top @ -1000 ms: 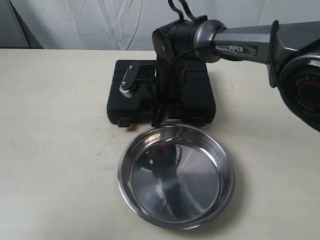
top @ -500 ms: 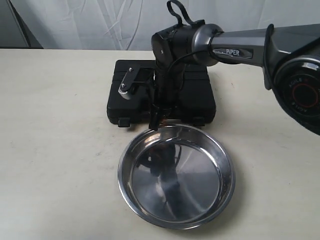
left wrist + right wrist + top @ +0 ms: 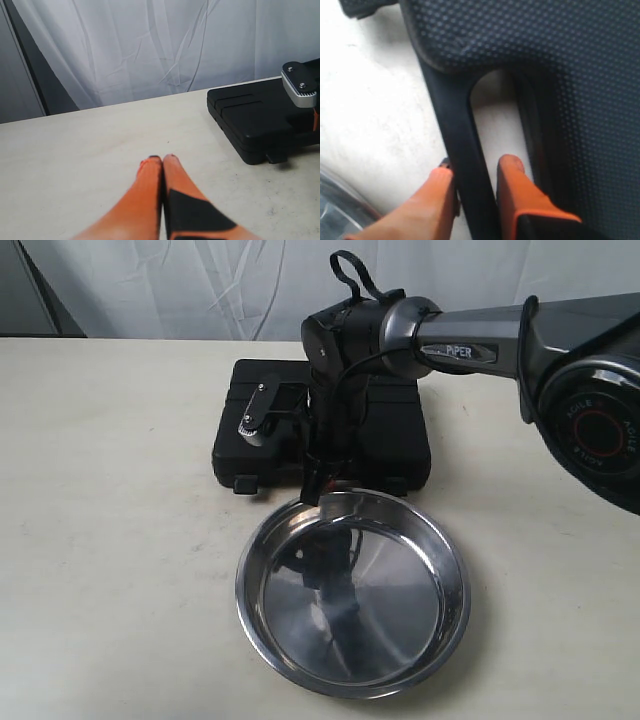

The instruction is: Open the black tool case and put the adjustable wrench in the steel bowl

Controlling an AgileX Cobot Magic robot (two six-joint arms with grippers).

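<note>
The black tool case (image 3: 390,430) lies closed on the table, just behind the steel bowl (image 3: 400,590), which holds nothing. My right gripper (image 3: 318,480) points down at the case's front edge, one orange finger (image 3: 512,172) on each side of the case's handle bar (image 3: 465,150), shut on it. My left gripper (image 3: 162,159) hangs shut and holding nothing above bare table, off to one side of the case (image 3: 255,115). It does not show in the exterior view. The adjustable wrench is hidden.
The right arm (image 3: 470,335) reaches in from the right above the case, its silver camera mount (image 3: 255,410) over the lid. A latch tab (image 3: 243,483) sticks out at the case's front. The bowl's rim (image 3: 335,215) lies close to the right gripper. White curtain behind the table.
The right arm's wrist has shifted slightly left and tilted while its gripper stays at the case's handle. The case and the bowl have hardly moved.
</note>
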